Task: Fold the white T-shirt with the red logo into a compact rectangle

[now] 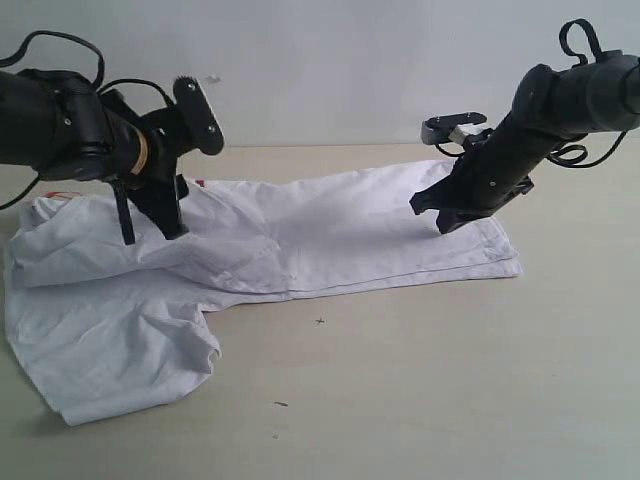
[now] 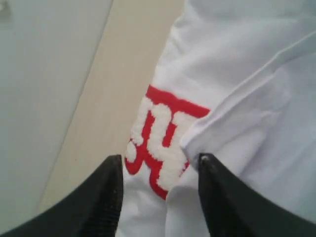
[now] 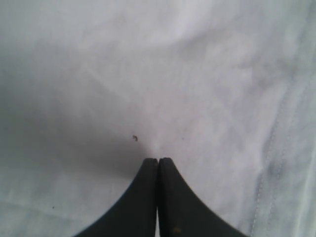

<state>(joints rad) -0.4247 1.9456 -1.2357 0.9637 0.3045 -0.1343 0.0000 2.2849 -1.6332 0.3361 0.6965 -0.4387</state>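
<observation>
The white T-shirt point(image 1: 330, 225) lies on the desk point(image 1: 450, 390), partly folded. One long layered band runs from left to right, and a looser, rumpled part spreads toward the front at the left end. The left arm comes in from the left edge, roughly level, and its wrist bends so that the left tool point(image 1: 150, 235) points steeply down at the shirt's left portion. Its two fingers stand apart with nothing clamped between them. In the left wrist view the shirt's red lettering point(image 2: 158, 143) and a folded cloth edge show in the gap between them. The right arm slants down from the upper right toward the left. The right tool point(image 1: 445, 228) is at the shirt's right end, near a stitched seam. Its fingers point(image 3: 170, 197) are pressed together, with their tips at the cloth and no fabric visibly caught between them.
</observation>
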